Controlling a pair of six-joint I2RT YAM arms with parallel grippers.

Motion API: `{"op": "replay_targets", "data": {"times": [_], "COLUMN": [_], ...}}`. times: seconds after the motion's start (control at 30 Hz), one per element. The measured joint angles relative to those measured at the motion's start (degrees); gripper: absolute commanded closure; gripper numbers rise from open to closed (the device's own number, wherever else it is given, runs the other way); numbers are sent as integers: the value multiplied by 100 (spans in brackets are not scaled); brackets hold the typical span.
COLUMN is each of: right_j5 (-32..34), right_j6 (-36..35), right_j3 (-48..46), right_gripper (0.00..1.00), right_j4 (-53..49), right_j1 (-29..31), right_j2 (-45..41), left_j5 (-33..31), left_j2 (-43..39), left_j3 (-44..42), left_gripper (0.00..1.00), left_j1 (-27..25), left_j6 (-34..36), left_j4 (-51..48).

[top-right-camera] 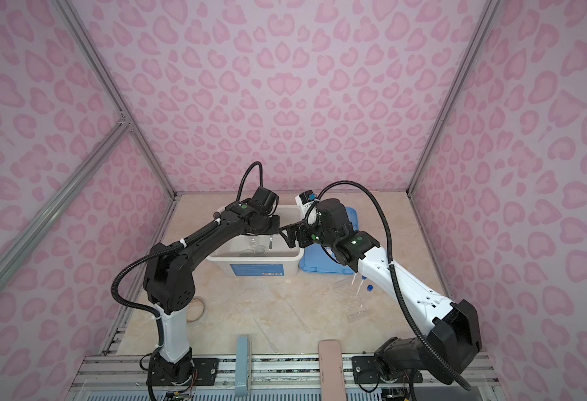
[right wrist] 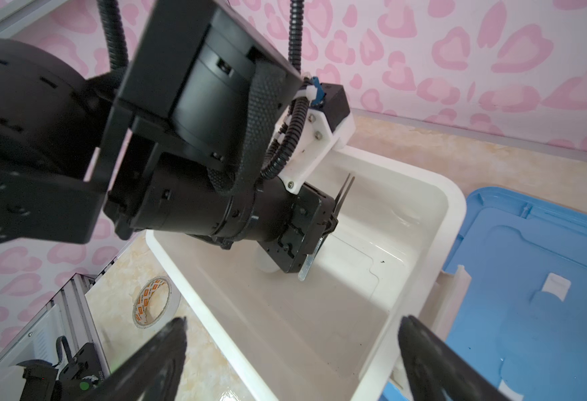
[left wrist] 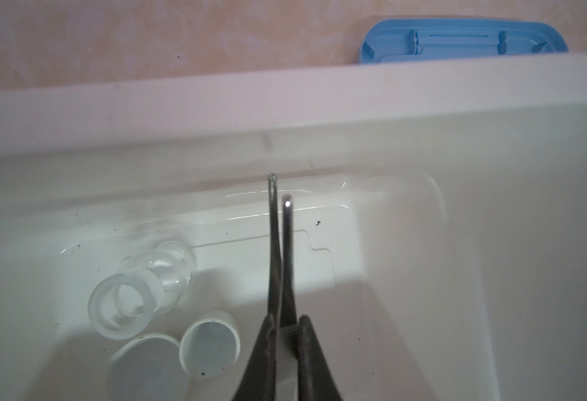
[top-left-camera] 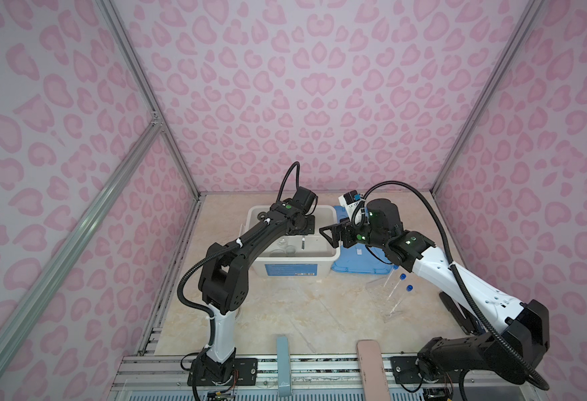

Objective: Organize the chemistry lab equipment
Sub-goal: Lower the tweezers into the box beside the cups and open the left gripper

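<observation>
My left gripper (top-left-camera: 305, 230) has its jaws clamped on the tweezers (top-left-camera: 303, 243); my right gripper (top-left-camera: 328, 236) holds its jaws wide apart with nothing between them. In both top views the two grippers hang over the white tub (top-left-camera: 333, 258), nearly nose to nose. The right one is above the rim on the side of the blue lid (top-left-camera: 358, 265). The tweezers point down from my left jaws into the tub. A blue label (top-left-camera: 291, 269) with a barcode sits on the tub's front wall, but its print is too small for me to read. The blue-capped tubes (top-left-camera: 397, 290) lie on the table (top-left-camera: 285, 312) well behind my right jaws, beside that forearm. Thin clear rods (top-right-camera: 297, 317) lie well apart from both grippers.

From my left wrist, the tweezers run straight out from between my fingers (left wrist: 261, 354), their two tips slightly apart above the tub floor. Beside the jaws, down on that floor, a glass cup (left wrist: 139, 291) stands upright close to two white dishes (left wrist: 212, 343). The nearer dish is just beside one finger.

From my right wrist, my spread jaws frame the tub's near corner, and the tweezers hang straight ahead of them. A roll of tape (right wrist: 153, 302) lies outside the tub beyond one finger. I cannot read the orange marks inside it.
</observation>
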Motion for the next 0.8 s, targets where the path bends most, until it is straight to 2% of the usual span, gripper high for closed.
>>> {"op": "replay_targets", "data": {"times": [0.8], "right_j5": [-81], "right_j6": [98], "right_j3": [-251], "right_gripper": [6], "right_j4": [319], "right_j1": [-63], "right_j2": [142], "left_j5": [-107], "left_j2": [402], "left_j3": [-623], "left_gripper": [96], "left_j1": [26], "left_j6": [-31], "left_j4": [540]}}
